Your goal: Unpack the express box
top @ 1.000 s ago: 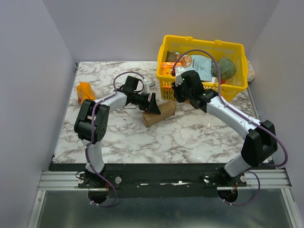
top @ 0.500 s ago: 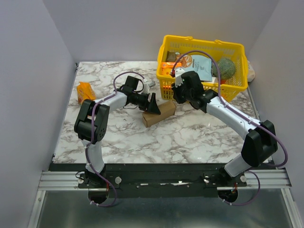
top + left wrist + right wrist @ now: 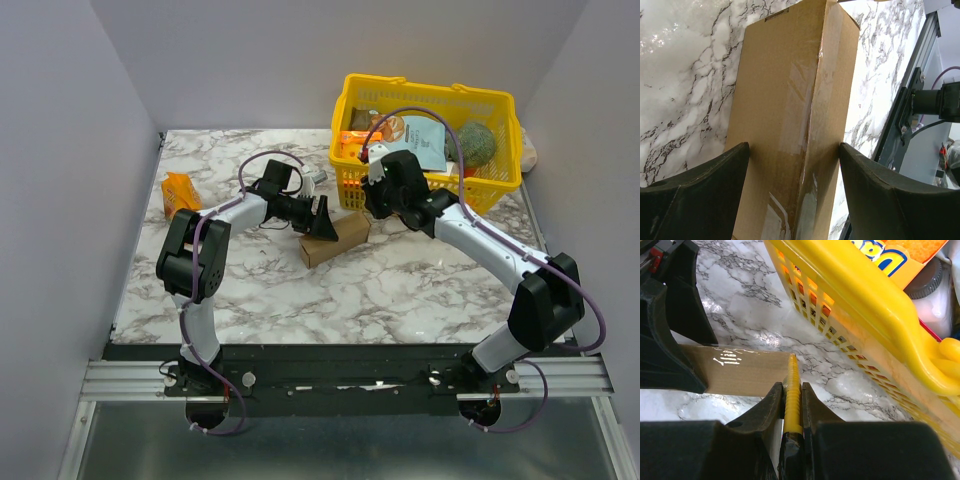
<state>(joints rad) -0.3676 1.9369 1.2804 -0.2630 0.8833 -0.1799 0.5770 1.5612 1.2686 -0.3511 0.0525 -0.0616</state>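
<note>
The express box (image 3: 338, 239) is a small brown taped carton lying on the marble table. It fills the left wrist view (image 3: 790, 90). My left gripper (image 3: 321, 221) straddles its far end, and both fingers press its sides (image 3: 794, 146). My right gripper (image 3: 371, 206) hovers by the box's right end, next to the basket. It is shut (image 3: 791, 388) on a thin yellow ribbed tool (image 3: 792, 371), whose tip points at the box's end (image 3: 747, 372). The left gripper's fingers (image 3: 670, 340) show in the right wrist view.
A yellow mesh basket (image 3: 432, 92) with packets, a bottle and a green vegetable stands at the back right, close to my right gripper (image 3: 870, 315). A small orange snack packet (image 3: 180, 192) lies at the left. Walls enclose the table on three sides.
</note>
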